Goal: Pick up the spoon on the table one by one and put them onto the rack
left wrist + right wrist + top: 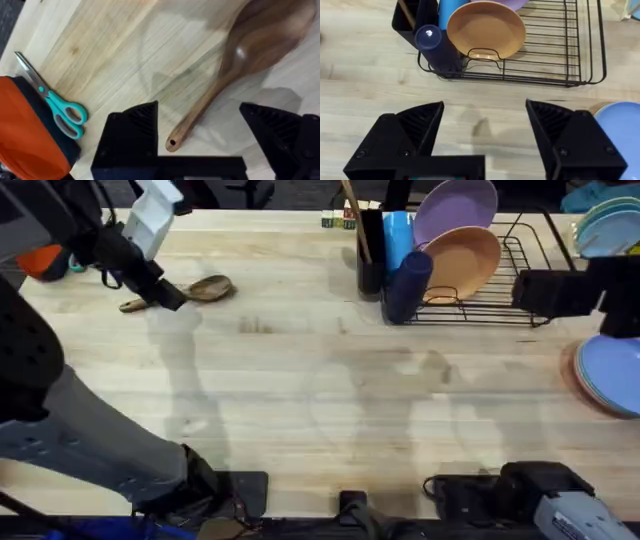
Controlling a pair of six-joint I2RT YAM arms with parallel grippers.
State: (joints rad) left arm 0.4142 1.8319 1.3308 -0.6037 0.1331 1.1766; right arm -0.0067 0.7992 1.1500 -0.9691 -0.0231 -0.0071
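At the table's far left corner, my left gripper (200, 135) hangs wide open over the spoon (190, 291), holding nothing.

Its fingers straddle the handle end; I judge the grasp wants a lower descent and a close square across the handle, which lies flat on the table (300, 400), so it does not roll. Teal scissors (60, 107) and an orange object (27, 130) lie near, clear of the closing line. My right gripper (485, 135) idles open and empty near the rack (500, 280). Plates (455, 240) and a dark bottle (407, 285) crowd the rack; the black utensil cup (370, 255) already holds a wooden handle.
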